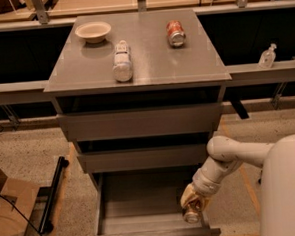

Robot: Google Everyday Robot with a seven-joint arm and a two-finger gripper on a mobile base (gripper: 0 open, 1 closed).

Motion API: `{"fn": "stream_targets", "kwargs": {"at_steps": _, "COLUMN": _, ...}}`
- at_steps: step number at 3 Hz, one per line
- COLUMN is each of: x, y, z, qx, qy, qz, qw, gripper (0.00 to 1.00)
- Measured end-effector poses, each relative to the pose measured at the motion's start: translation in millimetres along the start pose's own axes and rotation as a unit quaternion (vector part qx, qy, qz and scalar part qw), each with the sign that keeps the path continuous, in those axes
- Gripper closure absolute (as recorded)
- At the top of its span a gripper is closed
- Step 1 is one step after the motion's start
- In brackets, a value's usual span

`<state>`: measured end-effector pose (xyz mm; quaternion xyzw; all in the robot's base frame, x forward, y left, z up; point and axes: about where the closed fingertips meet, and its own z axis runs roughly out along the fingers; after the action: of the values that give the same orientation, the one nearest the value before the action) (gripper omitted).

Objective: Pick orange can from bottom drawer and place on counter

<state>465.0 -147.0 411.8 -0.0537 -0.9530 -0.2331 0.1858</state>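
My gripper (193,203) is clenched on the orange can (192,215), low above the bottom drawer (137,200), beneath the counter's (149,65) front right corner. Rising carelessly, I could knock it against the upper drawers (140,158) and drop it.

orange can (192,214) partly hidden in gripper (193,205) at right front corner of bottom drawer (144,221), robot body (288,191) cropped

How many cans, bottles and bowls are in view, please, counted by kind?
Cans: 2 (orange can held in the gripper at the bottom drawer's front right; red-and-white can on the counter)
Bottles: 2 (white bottle on the counter; small bottle on the right ledge)
Bowls: 1 (bowl on the counter)
Total: 5
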Motion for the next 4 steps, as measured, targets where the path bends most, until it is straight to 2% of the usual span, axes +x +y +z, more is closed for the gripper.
{"fn": "stream_targets", "kwargs": {"at_steps": 1, "x": -6.0, "y": 6.3, "z": -84.7, "qx": 0.054, "qy": -0.053, "qz": -0.021, "qw": 0.9969, "gripper": 1.00}}
{"fn": "stream_targets", "kwargs": {"at_steps": 3, "x": -9.8, "y": 13.7, "z": -96.4, "qx": 0.064, "qy": -0.060, "qz": -0.020, "qw": 0.9959, "gripper": 1.00}}
{"fn": "stream_targets", "kwargs": {"at_steps": 4, "x": 10.9, "y": 9.4, "z": -116.2, "qx": 0.073, "qy": -0.088, "qz": -0.021, "qw": 0.9932, "gripper": 1.00}}
